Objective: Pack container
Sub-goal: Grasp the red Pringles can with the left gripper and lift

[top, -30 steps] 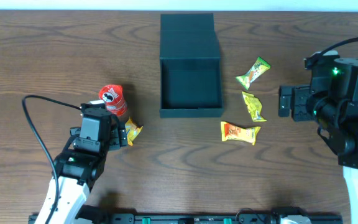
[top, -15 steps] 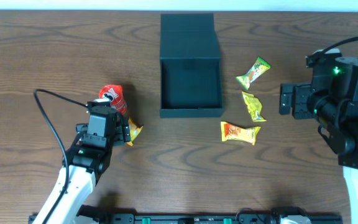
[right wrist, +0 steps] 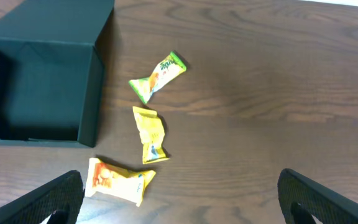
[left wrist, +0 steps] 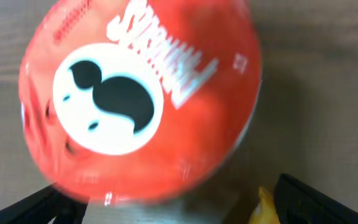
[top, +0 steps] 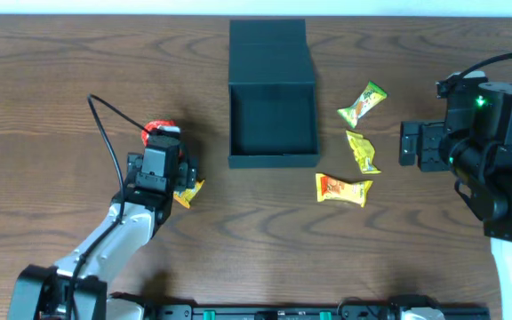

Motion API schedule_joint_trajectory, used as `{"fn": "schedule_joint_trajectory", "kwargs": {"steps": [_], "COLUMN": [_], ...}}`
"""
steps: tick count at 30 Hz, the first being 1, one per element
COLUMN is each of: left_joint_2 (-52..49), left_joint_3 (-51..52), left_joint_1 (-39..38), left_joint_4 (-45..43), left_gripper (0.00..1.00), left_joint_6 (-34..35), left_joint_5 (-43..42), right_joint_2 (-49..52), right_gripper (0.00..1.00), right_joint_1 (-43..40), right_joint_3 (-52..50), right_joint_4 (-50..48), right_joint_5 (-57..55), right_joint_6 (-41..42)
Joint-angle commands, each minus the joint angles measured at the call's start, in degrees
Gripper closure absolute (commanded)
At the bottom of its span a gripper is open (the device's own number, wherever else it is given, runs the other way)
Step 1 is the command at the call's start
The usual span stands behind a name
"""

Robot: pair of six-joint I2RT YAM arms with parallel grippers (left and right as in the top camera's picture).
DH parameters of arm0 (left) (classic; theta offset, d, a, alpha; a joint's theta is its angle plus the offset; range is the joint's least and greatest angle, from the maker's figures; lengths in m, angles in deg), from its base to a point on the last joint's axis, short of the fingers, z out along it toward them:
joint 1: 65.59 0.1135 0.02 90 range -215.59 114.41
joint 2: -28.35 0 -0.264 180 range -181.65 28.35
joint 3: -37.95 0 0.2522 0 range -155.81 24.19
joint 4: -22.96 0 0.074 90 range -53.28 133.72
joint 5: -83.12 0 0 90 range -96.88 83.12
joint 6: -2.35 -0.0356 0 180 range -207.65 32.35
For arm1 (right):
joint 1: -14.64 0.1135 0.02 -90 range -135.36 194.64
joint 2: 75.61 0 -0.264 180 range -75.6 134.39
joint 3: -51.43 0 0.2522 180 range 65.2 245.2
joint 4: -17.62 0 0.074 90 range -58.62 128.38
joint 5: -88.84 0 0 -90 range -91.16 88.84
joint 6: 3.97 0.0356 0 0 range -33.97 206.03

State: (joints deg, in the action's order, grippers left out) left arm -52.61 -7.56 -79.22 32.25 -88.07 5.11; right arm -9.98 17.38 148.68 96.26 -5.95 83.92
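Brown wooden worktop [top: 60,71]. Right arm [top: 496,151] stands at the right edge. The right end effector [top: 407,144] is aimed left twd the packets, fingers spread. Left arm [top: 114,240] reaches fwd from the near-left corner. The left end effector [top: 161,149] is spread wide, w/ the small red cylindrical can [left wrist: 138,99] right in front.

Dark teal-green square container [top: 272,160] sits centre-far, opening up. Its flap lid [top: 268,49] is laid back twd the far edge, so the long axis runs near-to-far.

3 snack packets lie right of it: orange [top: 343,189], green-yellow [top: 363,104], yellow [top: 362,151]. A 4th yellow packet [top: 189,189] lies beside the left end effector.

Bright, even light with soft shadows; the container [top: 272,124] is dark inside. The left wrist view is blurred: the can [left wrist: 138,99] smears across the centre and left.
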Motion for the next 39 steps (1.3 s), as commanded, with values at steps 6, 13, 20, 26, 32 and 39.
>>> {"fn": "schedule_joint_trajectory", "kwargs": {"steps": [6,13,20,26,32,39], "left_joint_2": [-3.6,-7.1,-7.1,-7.4,-12.4,-15.3], "left_joint_3": [0.0,3.9,6.2,7.4,7.4,7.4], "left_joint_1": [-0.1,2.7,5.3,6.7,6.8,6.8], "left_joint_4": [-3.4,-10.7,-16.7,-20.4,-24.6,-30.6], "left_gripper": [0.05,0.05,0.05,0.04,0.13,0.20], "left_joint_6": [0.9,2.6,3.4,3.2,3.2,3.1], "left_joint_5": [0.0,0.0,-5.2,-6.1,-7.1,-7.6], "right_joint_2": [-0.2,-0.2,-0.2,-0.2,-0.2,-0.2], "right_gripper": [0.01,0.01,0.01,0.01,0.01,0.01], "right_joint_1": [-0.2,-0.2,-0.2,-0.2,-0.2,-0.2], "right_joint_3": [0.7,0.7,0.7,0.7,0.7,0.7], "right_joint_4": [0.3,0.1,-0.8,-2.4,-3.8,-3.1], "right_joint_5": [-0.9,-1.5,-2.6,-2.7,-2.7,-2.7], "right_joint_6": [0.0,0.0,0.5,0.9,1.9,2.6]}}
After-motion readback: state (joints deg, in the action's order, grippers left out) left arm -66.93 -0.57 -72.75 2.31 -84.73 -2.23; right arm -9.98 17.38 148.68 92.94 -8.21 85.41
